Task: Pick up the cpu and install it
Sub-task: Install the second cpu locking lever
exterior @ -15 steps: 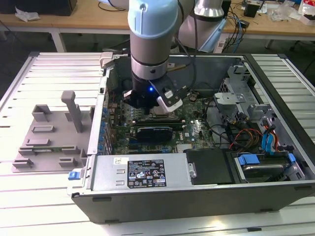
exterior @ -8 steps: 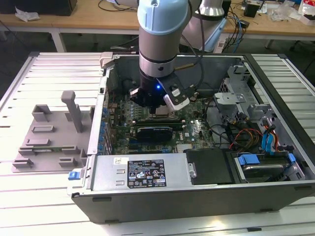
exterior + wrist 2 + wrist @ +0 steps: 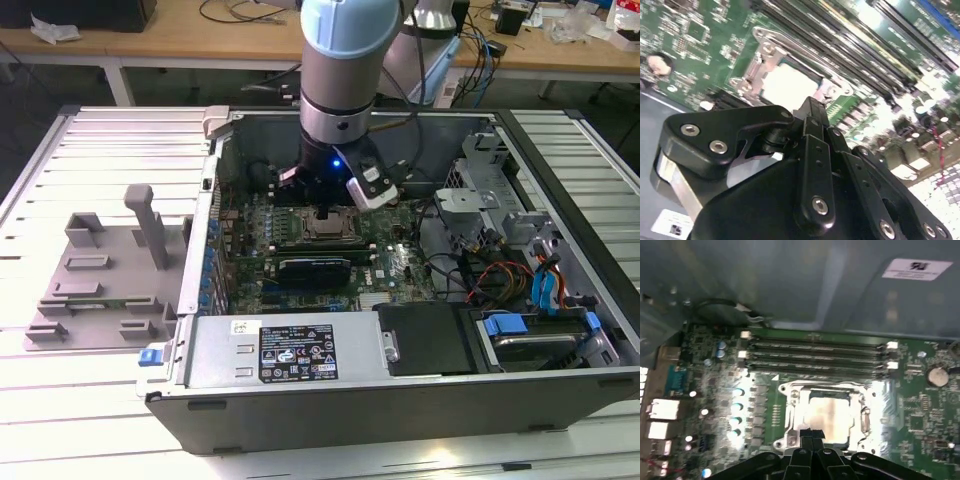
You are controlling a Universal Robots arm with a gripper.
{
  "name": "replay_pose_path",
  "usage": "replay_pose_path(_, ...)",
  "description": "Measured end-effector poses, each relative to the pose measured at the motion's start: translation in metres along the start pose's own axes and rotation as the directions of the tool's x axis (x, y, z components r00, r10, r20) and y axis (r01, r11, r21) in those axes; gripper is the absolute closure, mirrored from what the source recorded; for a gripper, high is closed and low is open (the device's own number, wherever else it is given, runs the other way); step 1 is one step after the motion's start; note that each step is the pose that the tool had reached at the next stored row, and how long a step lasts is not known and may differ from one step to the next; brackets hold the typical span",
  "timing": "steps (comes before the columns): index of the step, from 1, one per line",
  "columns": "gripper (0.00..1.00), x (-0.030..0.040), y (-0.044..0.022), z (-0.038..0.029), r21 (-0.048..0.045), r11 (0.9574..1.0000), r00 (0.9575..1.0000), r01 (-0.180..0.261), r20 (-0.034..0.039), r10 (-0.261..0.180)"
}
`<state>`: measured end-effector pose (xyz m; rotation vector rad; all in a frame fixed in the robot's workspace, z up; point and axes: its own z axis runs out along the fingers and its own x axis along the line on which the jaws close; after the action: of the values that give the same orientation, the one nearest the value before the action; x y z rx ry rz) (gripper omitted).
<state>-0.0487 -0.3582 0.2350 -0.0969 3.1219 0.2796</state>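
The cpu (image 3: 832, 412) is a pale, shiny square lying flat inside the metal socket frame (image 3: 790, 402) on the green motherboard (image 3: 920, 415). It also shows in the second wrist view as the cpu (image 3: 787, 85) and in the exterior view as the cpu (image 3: 326, 224). My gripper (image 3: 812, 432) hangs just above the socket's edge, its black fingers drawn together with nothing visibly between them. The second wrist view has the gripper (image 3: 812, 106) tapering to a point over the frame. In the exterior view the gripper (image 3: 325, 205) sits under the arm's wrist, inside the open computer case.
Memory slots (image 3: 815, 357) run beside the socket. A grey fixture block (image 3: 100, 285) lies on the slatted table at the exterior view's left. The case holds a power supply (image 3: 290, 350) at the front and drive bays with cables (image 3: 540, 310) at the right. Case walls (image 3: 212, 190) enclose the board.
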Motion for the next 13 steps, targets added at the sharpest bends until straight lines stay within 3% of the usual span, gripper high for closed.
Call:
replay_pose_path(1, 0.89, -0.0088, -0.0002, 0.0001, 0.0001, 1.0000, 1.0000, -0.002, 0.0002, 0.002)
replay_pose_path(3, 0.89, -0.0135, -0.0003, 0.0002, 0.0022, 1.0000, 1.0000, -0.007, 0.0007, 0.007)
replay_pose_path(4, 0.89, -0.0141, -0.0002, 0.0002, 0.0058, 0.9999, 0.9999, -0.011, 0.0010, 0.011)
replay_pose_path(5, 0.89, -0.0146, -0.0002, 0.0002, 0.0154, 0.9997, 0.9998, -0.020, 0.0022, 0.020)
replay_pose_path(11, 0.89, -0.0152, 0.0090, 0.0028, 0.0237, 0.9991, 0.9994, -0.034, 0.0045, 0.034)
replay_pose_path(13, 0.89, -0.0153, 0.0102, 0.0032, 0.0350, 0.9987, 0.9993, -0.036, 0.0045, 0.036)
